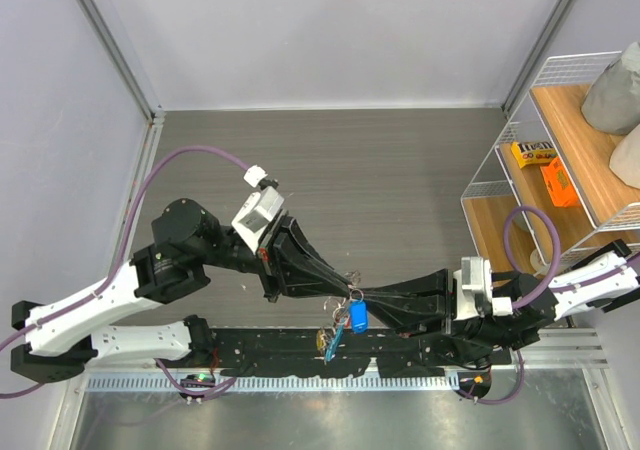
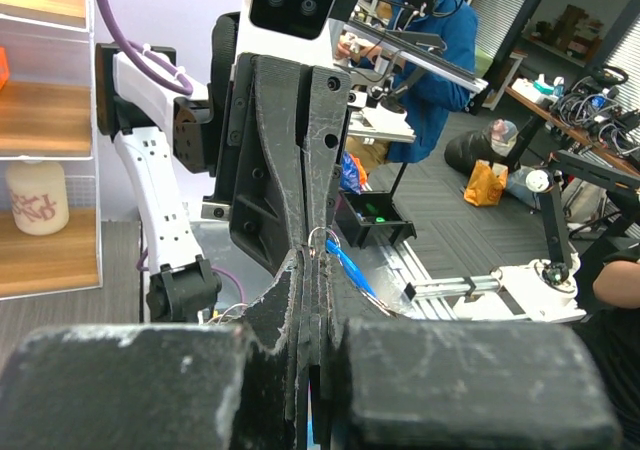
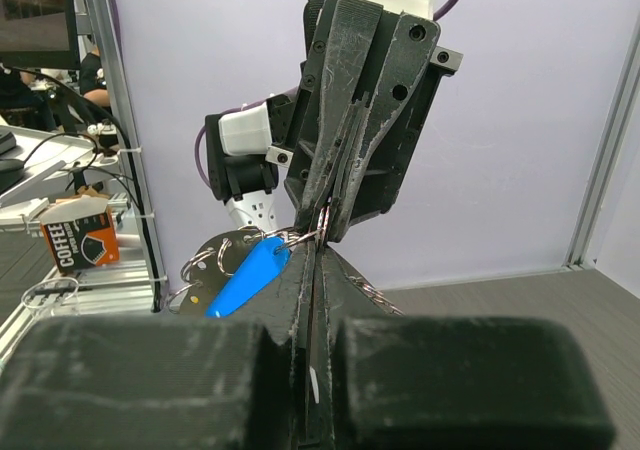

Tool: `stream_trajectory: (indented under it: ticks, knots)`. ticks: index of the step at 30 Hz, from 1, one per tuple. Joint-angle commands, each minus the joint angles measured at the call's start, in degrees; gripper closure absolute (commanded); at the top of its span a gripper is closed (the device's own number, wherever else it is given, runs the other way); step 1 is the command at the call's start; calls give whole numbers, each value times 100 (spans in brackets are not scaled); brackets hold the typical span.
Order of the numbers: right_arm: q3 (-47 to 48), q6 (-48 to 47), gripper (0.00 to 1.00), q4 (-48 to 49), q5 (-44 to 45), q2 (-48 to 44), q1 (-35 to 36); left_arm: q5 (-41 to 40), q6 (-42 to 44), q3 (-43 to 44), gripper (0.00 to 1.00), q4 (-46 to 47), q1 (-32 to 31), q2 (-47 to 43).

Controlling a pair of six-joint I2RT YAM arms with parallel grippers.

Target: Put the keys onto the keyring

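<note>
My left gripper (image 1: pixel 345 292) and right gripper (image 1: pixel 363 296) meet tip to tip above the table's near edge, both shut. Between the tips a thin silver loop of the keyring (image 3: pixel 318 232) is pinched; it also shows in the left wrist view (image 2: pixel 320 234). A key's blue plastic tag (image 1: pixel 357 316) hangs from that loop just below the tips and shows in the right wrist view (image 3: pixel 245 275). More small rings and keys (image 1: pixel 330 341) dangle lower left, with light-blue and yellow bits. A chain-like strand (image 3: pixel 372 294) runs past my right fingers.
A wire shelf rack (image 1: pixel 505 155) stands at the right with a yellow box (image 1: pixel 533 154), an orange box (image 1: pixel 558 182) and grey lumps. A black rail (image 1: pixel 420 355) runs along the near edge. Grey walls close in the left and back.
</note>
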Motion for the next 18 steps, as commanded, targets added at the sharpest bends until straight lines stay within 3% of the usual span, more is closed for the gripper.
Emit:
stream_trajectory:
  ticks: [1, 18]
  knots:
    - [264, -68, 94, 393, -70, -24, 90, -41, 58, 205, 100, -90, -11, 43]
    - [343, -95, 94, 33, 0, -77, 81, -428, 375, 222, 100, -442, -11, -133]
